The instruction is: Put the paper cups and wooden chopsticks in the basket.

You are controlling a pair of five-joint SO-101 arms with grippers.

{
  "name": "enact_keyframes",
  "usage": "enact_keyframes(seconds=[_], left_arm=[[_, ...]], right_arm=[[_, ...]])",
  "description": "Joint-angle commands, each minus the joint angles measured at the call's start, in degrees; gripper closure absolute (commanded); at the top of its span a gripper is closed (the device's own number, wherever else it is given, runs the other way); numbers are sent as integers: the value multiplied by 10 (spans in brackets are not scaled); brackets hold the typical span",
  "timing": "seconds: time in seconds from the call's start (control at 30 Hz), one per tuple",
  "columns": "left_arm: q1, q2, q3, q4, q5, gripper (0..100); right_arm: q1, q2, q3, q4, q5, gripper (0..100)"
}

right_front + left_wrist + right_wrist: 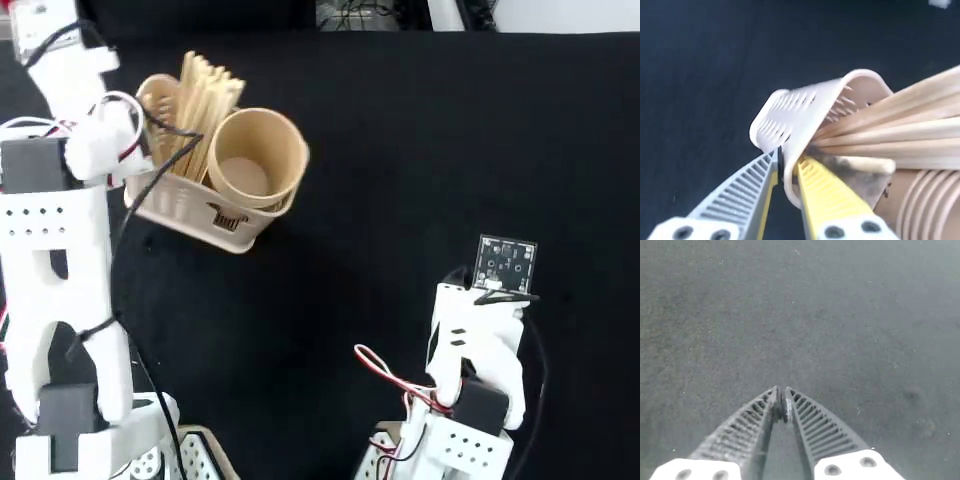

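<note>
A white slotted basket (195,212) is held tilted by my left gripper at the table's back left. It holds a large paper cup (256,160) and a bundle of wooden chopsticks (205,98) leaning out over the rim. My left gripper (786,167) is shut on the basket (790,112) wall, with the grey finger outside and the yellow finger inside, beside the chopsticks (890,130). A cup's ribbed side (925,205) shows close by. My right gripper (781,407) is shut on nothing, over bare black table at the front right.
The black table (420,150) stretches from the basket to the right arm (478,345). The left arm's white body (55,250) and its cables stand along the left edge, close to the basket.
</note>
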Motion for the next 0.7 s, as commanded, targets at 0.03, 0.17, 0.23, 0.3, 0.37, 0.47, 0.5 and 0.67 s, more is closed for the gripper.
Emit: enact_keyframes(seconds=[0.03,0.17,0.23,0.3,0.37,0.47,0.5,0.67], left_arm=[[-23,-34,76,-41,-5,970],[-22,-36,128,-62,-5,967],[-23,-37,130,-59,-5,963],[-24,-37,116,-47,-4,913],[-23,-37,91,-30,-1,834],[-21,-37,54,-12,0,780],[-19,-37,40,-7,0,780],[-19,-37,-45,47,-2,780]], right_arm=[[-8,-38,0,-3,-3,985],[-8,-39,4,-4,-3,985],[-8,-39,5,-4,-3,985],[-8,-39,6,-4,-3,985],[-8,-39,6,-4,-3,985],[-8,-38,7,-4,-3,985],[-8,-38,8,-3,-3,985],[-25,-38,17,-4,0,985]])
